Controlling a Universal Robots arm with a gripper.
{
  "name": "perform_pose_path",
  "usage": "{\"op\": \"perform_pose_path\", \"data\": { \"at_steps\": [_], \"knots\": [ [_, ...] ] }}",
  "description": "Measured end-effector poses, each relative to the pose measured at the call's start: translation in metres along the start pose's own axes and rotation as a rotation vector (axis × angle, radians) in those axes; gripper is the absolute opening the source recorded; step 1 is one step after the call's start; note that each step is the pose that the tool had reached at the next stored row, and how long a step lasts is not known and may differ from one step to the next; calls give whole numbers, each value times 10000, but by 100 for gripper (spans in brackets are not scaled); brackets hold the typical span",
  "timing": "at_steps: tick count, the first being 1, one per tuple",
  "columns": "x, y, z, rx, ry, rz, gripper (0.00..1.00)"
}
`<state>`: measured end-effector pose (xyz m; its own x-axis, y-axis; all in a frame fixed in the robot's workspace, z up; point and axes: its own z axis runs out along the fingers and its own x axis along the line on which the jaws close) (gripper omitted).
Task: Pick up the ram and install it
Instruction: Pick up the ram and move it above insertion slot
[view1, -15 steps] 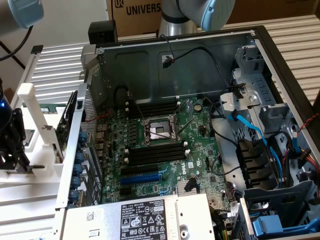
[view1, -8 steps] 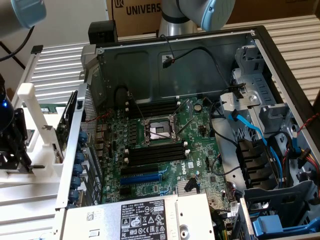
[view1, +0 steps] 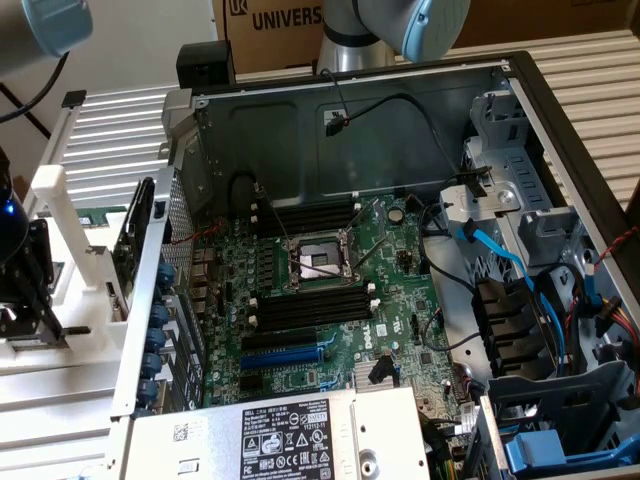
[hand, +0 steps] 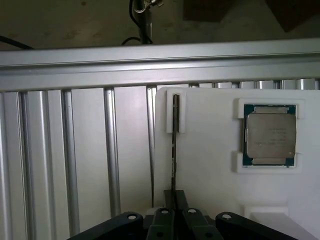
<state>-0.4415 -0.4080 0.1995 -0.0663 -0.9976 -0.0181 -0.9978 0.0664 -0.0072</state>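
Ram (hand: 174, 150) seen edge-on: thin dark strip, far end seated in a slot of white holder (hand: 210, 165). Pincer (hand: 175, 199) clamped on its near end.

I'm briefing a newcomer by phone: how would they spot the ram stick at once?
Find the white holder block on the ribbed aluminium surface. The ram stands on edge in its narrow slot, with the gripper closed on one end. Unlike the square, silver-topped processor lying flat in the recess beside it, it shows as a long thin dark strip.
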Motion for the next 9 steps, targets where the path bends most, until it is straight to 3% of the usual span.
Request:
{"op": "perform_pose_path", "data": {
  "at_steps": [3, 6, 7, 9],
  "knots": [
    [0, 0, -20, -5, -41, 3, 13],
    [-2, -1, -169, -3, -47, 22, 13],
    [-3, -2, -338, -4, -46, 38, 13],
    [-5, -3, -430, -3, -46, 43, 13]
  ]
}}
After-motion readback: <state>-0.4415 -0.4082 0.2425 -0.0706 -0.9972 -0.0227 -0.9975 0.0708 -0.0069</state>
